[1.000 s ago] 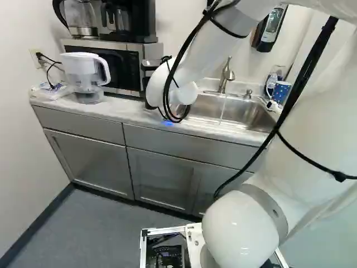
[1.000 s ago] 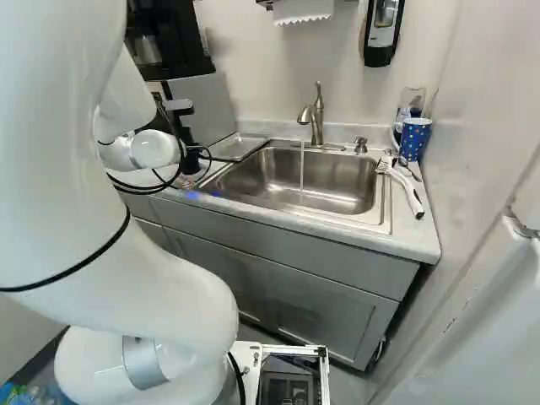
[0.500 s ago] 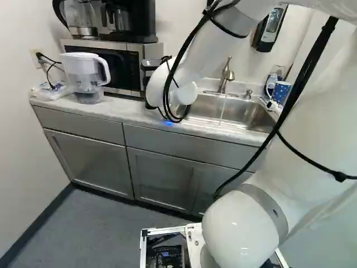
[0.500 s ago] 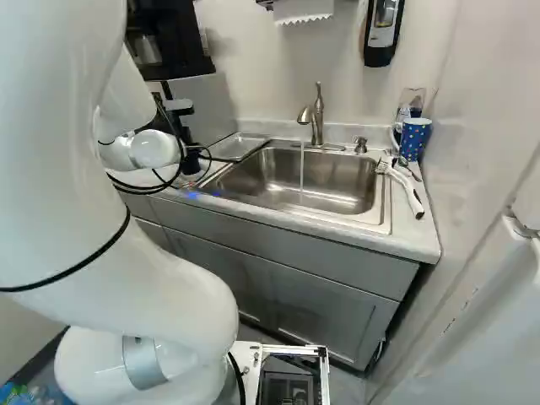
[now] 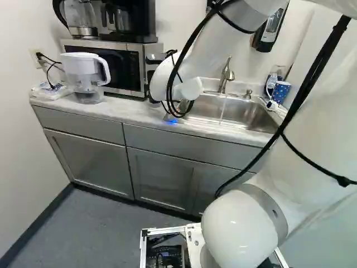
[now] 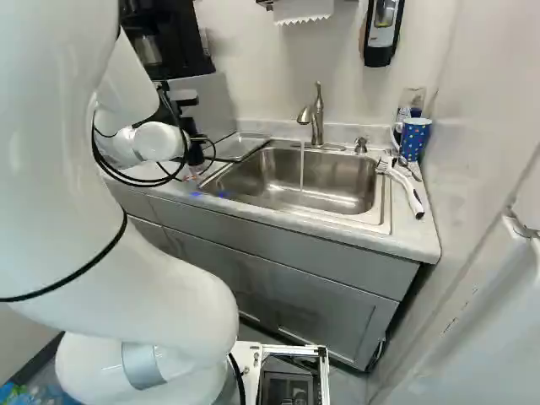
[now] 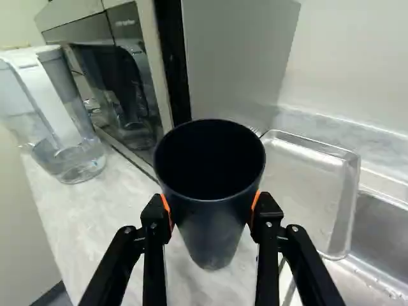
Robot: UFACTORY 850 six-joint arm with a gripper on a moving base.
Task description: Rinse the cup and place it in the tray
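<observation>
I've got the claw [image 6: 194, 154] clamped on 1 dark cup [image 7: 213, 223], a pad on each side, mouth toward my wrist cam, over the counter [image 7: 108, 210] just beside the tray; can't tell if its base touches down. 1 tray [image 7: 312, 169], raised edge all round, sits between the microwave [image 7: 233, 57] and 1 sink [image 6: 321, 179], tap [image 6: 316, 118] running. Open counter separates cup from 1 pitcher [image 7: 67, 134]; tray's edge is the tight side.
</observation>
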